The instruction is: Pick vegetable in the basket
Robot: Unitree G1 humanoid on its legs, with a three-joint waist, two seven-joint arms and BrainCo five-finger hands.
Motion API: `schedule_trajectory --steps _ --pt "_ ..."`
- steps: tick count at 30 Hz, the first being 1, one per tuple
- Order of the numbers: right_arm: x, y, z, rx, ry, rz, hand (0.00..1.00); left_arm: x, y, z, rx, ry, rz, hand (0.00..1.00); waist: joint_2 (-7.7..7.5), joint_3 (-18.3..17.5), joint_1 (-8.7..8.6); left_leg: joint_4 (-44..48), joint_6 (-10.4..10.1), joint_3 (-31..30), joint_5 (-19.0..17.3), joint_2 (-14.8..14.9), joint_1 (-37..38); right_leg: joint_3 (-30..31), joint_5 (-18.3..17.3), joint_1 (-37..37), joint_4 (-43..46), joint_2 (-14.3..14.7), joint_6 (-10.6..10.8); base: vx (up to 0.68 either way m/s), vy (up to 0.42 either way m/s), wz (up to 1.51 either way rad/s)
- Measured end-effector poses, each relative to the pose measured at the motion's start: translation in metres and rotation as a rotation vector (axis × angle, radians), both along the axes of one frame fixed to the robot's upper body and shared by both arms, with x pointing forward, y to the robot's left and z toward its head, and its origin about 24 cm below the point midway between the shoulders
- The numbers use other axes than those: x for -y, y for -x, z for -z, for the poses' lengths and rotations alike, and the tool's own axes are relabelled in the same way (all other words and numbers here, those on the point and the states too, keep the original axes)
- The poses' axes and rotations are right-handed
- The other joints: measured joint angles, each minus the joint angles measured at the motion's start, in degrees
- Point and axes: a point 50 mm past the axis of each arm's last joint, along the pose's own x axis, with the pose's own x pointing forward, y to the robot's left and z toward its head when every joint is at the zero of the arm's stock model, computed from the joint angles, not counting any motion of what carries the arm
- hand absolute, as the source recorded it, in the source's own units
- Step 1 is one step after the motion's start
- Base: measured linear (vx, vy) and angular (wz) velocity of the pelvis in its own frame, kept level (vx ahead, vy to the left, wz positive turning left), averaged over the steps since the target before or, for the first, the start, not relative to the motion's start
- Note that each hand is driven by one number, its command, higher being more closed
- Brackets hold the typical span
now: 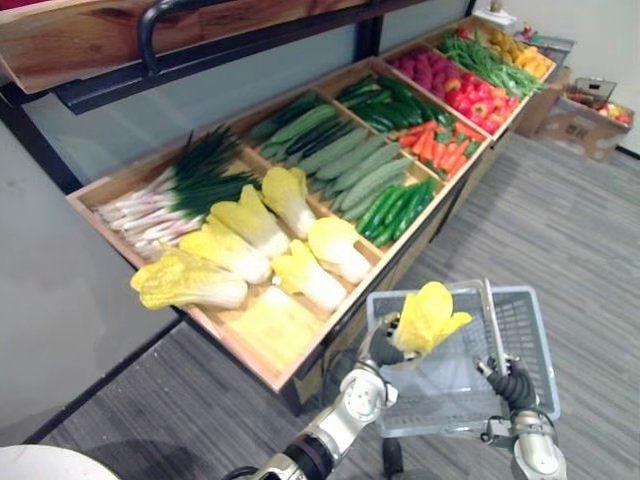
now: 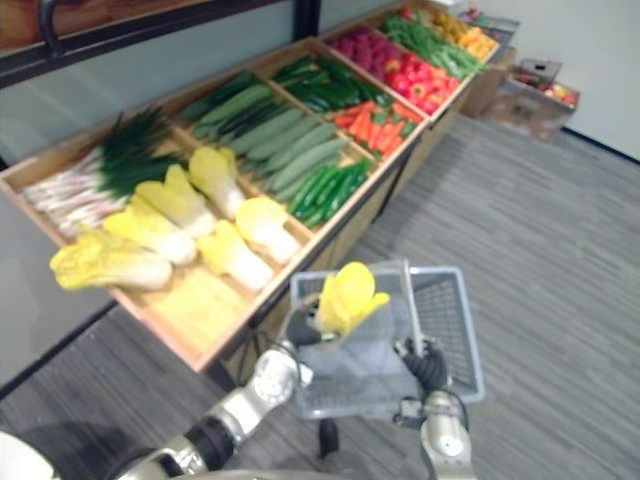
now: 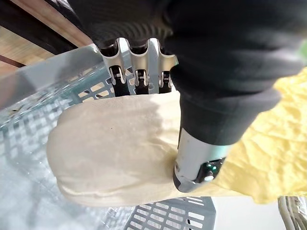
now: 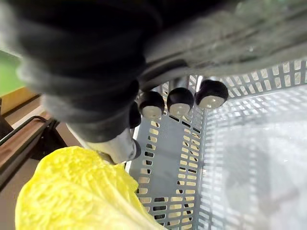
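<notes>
Grey striped carpet (image 1: 560, 220) ran beside a slanted wooden display (image 1: 100, 215) split into compartments of green onions (image 1: 170, 195), loose napa cabbages (image 1: 230, 250), cucumbers (image 1: 350, 160) and carrots (image 1: 440, 145). Near the display's front edge, the left hand (image 1: 385, 350) clasped a napa cabbage (image 1: 425, 315) at the left side of a pale grey plastic basket (image 1: 530, 330). The cabbage's crinkled yellow leaves stood up above the rim. In the left wrist view the fingers (image 3: 136, 76) curled over one side of the smooth, cream-white stalk end (image 3: 115, 148) and the thumb (image 3: 196, 158) pressed the other, with the basket's mesh wall just behind. The stalk end did not touch the basket's floor. The right hand (image 1: 505, 378) gripped the basket's straight grey handle (image 1: 490, 320), its dark-tipped fingers (image 4: 180, 100) wrapped round the bar and the ruffled yellow leaf close beside them. The basket was rectangular, with walls pierced by rows of small slots.
</notes>
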Motion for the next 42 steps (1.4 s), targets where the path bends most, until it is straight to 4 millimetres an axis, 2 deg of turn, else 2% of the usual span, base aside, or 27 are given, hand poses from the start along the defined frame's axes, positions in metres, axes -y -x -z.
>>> schedule_trajectory --steps 1,8,25,27,29,31,32,35,37,38,40,42 --pt "0.000 0.000 0.000 -0.002 0.001 -0.004 1.00 0.000 -0.001 0.000 0.002 -0.008 0.001 0.00 0.01 0.00 -0.04 0.00 -0.01 0.25 -0.10 0.00 0.03 0.23 -0.03 0.00 0.00 0.04 0.04 0.00 -0.014 -0.10" --pt "-0.001 0.002 0.001 -0.010 -0.015 -0.017 1.00 0.006 -0.009 -0.005 0.028 -0.015 -0.009 0.00 -0.04 0.02 -0.28 0.00 -0.02 0.29 -0.17 -0.01 0.27 0.26 0.05 -0.04 0.00 0.08 -0.06 0.00 -0.002 -0.01" --pt "-0.001 0.002 0.002 -0.011 -0.014 -0.017 1.00 0.011 -0.005 -0.001 -0.006 -0.029 0.061 0.00 -0.03 0.02 -0.21 0.00 0.01 0.25 -0.24 -0.14 0.28 0.32 0.01 0.00 0.01 -0.08 -0.01 0.00 0.000 0.00" --pt "0.000 0.002 0.002 -0.012 -0.010 -0.016 1.00 0.011 -0.004 -0.002 -0.021 0.005 0.068 0.00 -0.01 0.02 -0.14 0.00 0.04 0.23 -0.26 -0.20 0.27 0.31 0.00 0.00 0.01 -0.14 0.00 0.00 0.000 0.00" --pt "0.002 0.003 0.003 -0.021 -0.001 -0.009 1.00 0.009 -0.001 -0.012 -0.032 0.116 0.066 0.00 0.05 -0.01 0.00 0.00 0.12 0.17 -0.33 -0.23 0.02 0.28 -0.05 0.05 0.01 -0.18 0.07 0.00 0.000 0.00" --pt "0.010 0.005 0.008 -0.048 0.030 0.014 1.00 0.003 0.004 -0.022 -0.027 0.242 0.042 0.00 0.20 -0.10 0.19 0.00 0.14 0.07 -0.46 -0.31 0.01 0.21 -0.18 0.10 0.03 -0.28 0.25 0.00 0.000 0.02" --pt "0.018 0.008 0.012 -0.072 0.050 0.043 1.00 -0.008 0.010 -0.029 -0.046 0.373 0.021 0.00 0.53 -0.23 0.37 0.00 0.14 -0.10 -0.52 -0.36 -0.02 0.09 -0.32 0.15 0.14 -0.36 0.43 0.00 0.000 0.04" --pt "0.031 0.013 0.021 -0.129 0.092 0.085 1.00 -0.038 0.020 -0.033 -0.071 0.533 -0.038 0.00 1.18 -0.59 0.46 0.00 0.15 -0.66 -0.55 -0.34 -0.06 -0.10 -0.51 0.41 0.24 -0.40 0.68 0.00 -0.001 0.11" --pt "0.039 0.021 0.033 -0.206 0.112 0.110 1.00 -0.077 0.031 -0.024 -0.117 0.639 -0.149 0.00 2.31 -1.14 0.47 0.02 0.14 -1.50 -0.53 -0.27 0.05 -0.89 -0.55 1.16 0.27 -0.43 0.70 0.02 -0.010 0.19" --pt "0.040 0.022 0.036 -0.223 0.118 0.113 1.00 -0.087 0.034 -0.021 -0.126 0.649 -0.182 0.00 2.66 -1.36 0.58 0.02 0.14 -1.50 -0.54 -0.28 0.05 -0.92 -0.55 1.16 0.29 -0.46 0.70 0.02 -0.012 0.09" --pt "0.046 0.030 0.047 -0.294 0.132 0.125 1.00 -0.122 0.046 -0.009 -0.149 0.647 -0.295 0.00 3.84 -1.99 1.72 0.02 0.15 -1.80 -0.53 -0.55 -0.06 -1.29 -0.66 1.22 0.32 -0.80 0.58 0.00 -0.011 0.07" --pt "0.048 0.034 0.051 -0.327 0.147 0.123 1.00 -0.136 0.055 -0.003 -0.164 0.646 -0.350 0.00 4.38 -2.32 1.83 0.02 0.24 -2.83 -0.47 -0.71 -0.20 -2.20 -1.03 1.63 0.41 -1.11 0.52 -0.01 -0.013 0.24"
